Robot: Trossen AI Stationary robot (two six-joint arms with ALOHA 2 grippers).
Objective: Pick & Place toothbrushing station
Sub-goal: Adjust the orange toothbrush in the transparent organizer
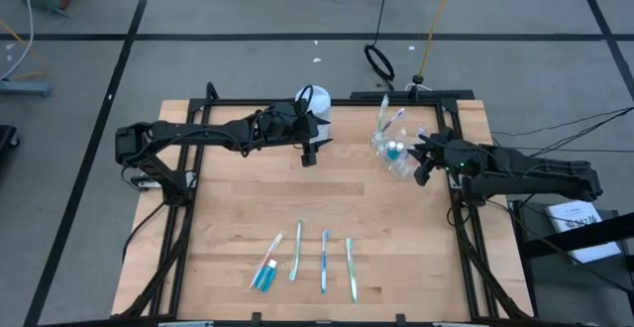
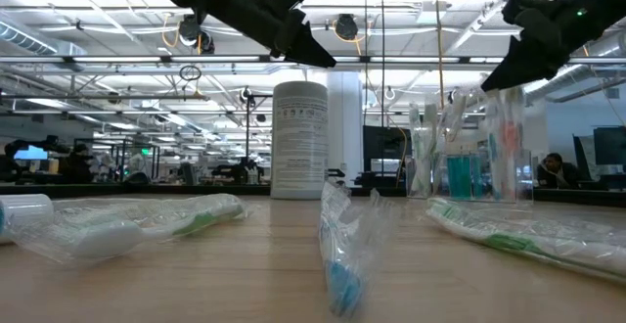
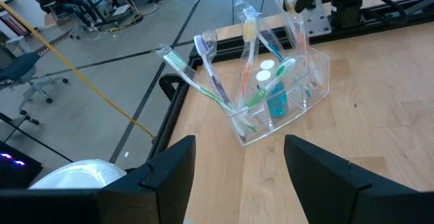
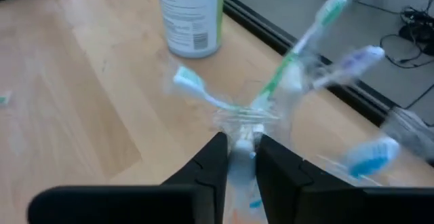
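The clear plastic cup (image 1: 393, 149) stood on the back right part of the bench (image 1: 238, 208), holding several wrapped toothbrushes (image 3: 224, 81) that fanned out of its top, and at least one teal toothpaste tube (image 3: 276, 100) stood inside it. The right gripper (image 1: 424, 159) sat just beside the cup on its right side; in the right wrist view its two dark fingers (image 4: 210, 166) stood nearly together around a pale wrapped item (image 4: 241, 157) right at the cup, so it appeared to be pinching that item, though what exactly it was could not be told. Near the front edge of the bench lay a row of four loose wrapped toothbrushes (image 1: 323, 260), roughly parallel, and another teal toothpaste tube (image 1: 264, 276) lay at the left end of that row, touching the leftmost brush. The white cylindrical canister (image 1: 313, 100) stood upright at the back of the bench, to the left of the cup and well apart from it. The left gripper (image 1: 309, 155) hung above the bench just in front of the canister, its fingers (image 3: 169, 166) spread wide and holding nothing, facing the cup across bare wood
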